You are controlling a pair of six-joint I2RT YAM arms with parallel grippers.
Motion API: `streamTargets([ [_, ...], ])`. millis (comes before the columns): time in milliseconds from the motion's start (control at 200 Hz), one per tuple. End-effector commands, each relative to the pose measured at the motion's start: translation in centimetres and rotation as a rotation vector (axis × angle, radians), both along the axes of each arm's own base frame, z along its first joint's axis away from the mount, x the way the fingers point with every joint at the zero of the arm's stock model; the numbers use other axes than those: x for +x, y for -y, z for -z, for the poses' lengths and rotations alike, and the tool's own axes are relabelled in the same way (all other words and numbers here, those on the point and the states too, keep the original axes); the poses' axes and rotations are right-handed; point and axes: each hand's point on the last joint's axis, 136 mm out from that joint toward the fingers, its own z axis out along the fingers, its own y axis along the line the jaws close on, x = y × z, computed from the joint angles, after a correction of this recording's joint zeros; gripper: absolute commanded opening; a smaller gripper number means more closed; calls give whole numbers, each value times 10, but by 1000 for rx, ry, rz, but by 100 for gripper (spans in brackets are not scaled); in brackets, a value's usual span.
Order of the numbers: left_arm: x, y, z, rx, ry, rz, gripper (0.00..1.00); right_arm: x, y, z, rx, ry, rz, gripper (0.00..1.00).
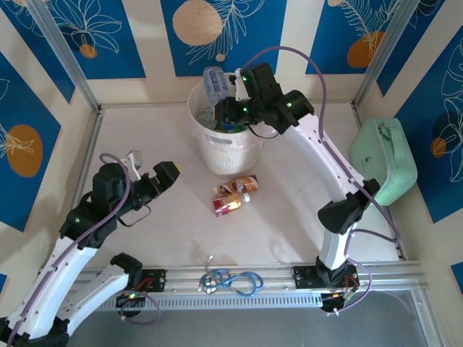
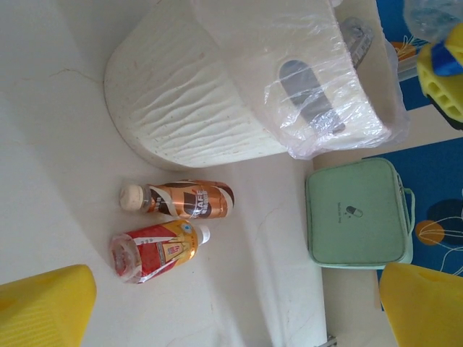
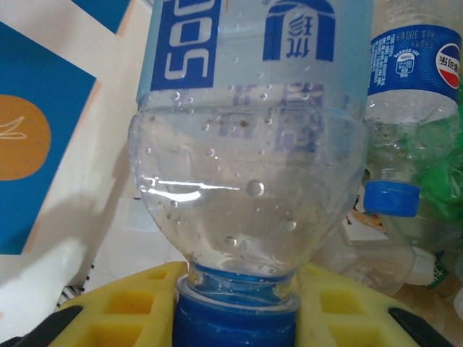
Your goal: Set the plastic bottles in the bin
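Plastic bottles are sitting in three spots as you look down. Your right gripper (image 3: 235, 318) is clamping its yellow fingers (image 3: 116, 311) tight on the blue cap of a clear blue-labelled bottle (image 3: 246, 144), holding it over the far rim of the white bin (image 1: 224, 148). More bottles are lying inside, among them a clear blue-capped bottle (image 3: 405, 108). Two others are lying side by side on the table (image 1: 289, 210), just in front of the bin: a brown-labelled bottle (image 2: 184, 200) and a red-labelled bottle (image 2: 155, 251). Your left gripper (image 1: 153, 166) is hovering left of that pair, jaws spread wide and gripping nothing. A mint-green case (image 1: 383, 163) is resting at the table's right edge.
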Motion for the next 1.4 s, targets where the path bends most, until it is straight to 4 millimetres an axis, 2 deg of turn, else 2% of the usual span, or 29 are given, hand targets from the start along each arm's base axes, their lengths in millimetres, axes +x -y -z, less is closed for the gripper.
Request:
streamTargets([
  [0, 0, -2, 4, 30, 2, 10, 100, -3, -2, 5, -52, -4, -50, 36],
  [130, 3, -2, 7, 39, -10, 10, 100, 4, 1, 16, -85, -22, -27, 54],
  [205, 4, -1, 8, 41, -13, 11, 100, 5, 1, 15, -86, -18, -22, 58],
  [285, 5, -2, 9, 42, -13, 6, 100, 4, 4, 8, -87, -2, -12, 61],
  [415, 6, -3, 9, 45, -13, 1, 100, -6, 12, -14, -84, 52, 5, 63],
  [500, 6, -4, 10, 46, -15, -3, 99, -18, 20, -30, -83, 89, 20, 64],
  [590, 6, -4, 11, 42, -19, -4, 97, -40, 26, -44, -81, 131, 24, 65],
  [705, 7, -2, 15, 27, -30, 1, 93, -71, 35, -43, -68, 150, 38, 65],
  [770, 8, 1, 20, 11, -42, 7, 91, -88, 46, -38, -41, 141, 68, 65],
  [835, 8, 5, 25, -9, -56, 20, 89, -102, 60, -22, -12, 108, 106, 65],
  [920, 8, 10, 33, -28, -80, 34, 88, -118, 80, 9, 20, 38, 168, 65],
  [1095, 9, 22, 51, -86, -137, 67, 83, -148, 111, 102, 21, -196, 305, 65],
  [1206, 5, 29, 75, -110, -230, 90, 80, -167, 121, 146, 2, -305, 369, 65],
  [1331, 0, 36, 96, -143, -292, 105, 80, -179, 127, 182, 2, -408, 437, 67],
  [1396, -1, 38, 105, -131, -302, 116, 80, -181, 130, 194, -10, -437, 466, 67],
])
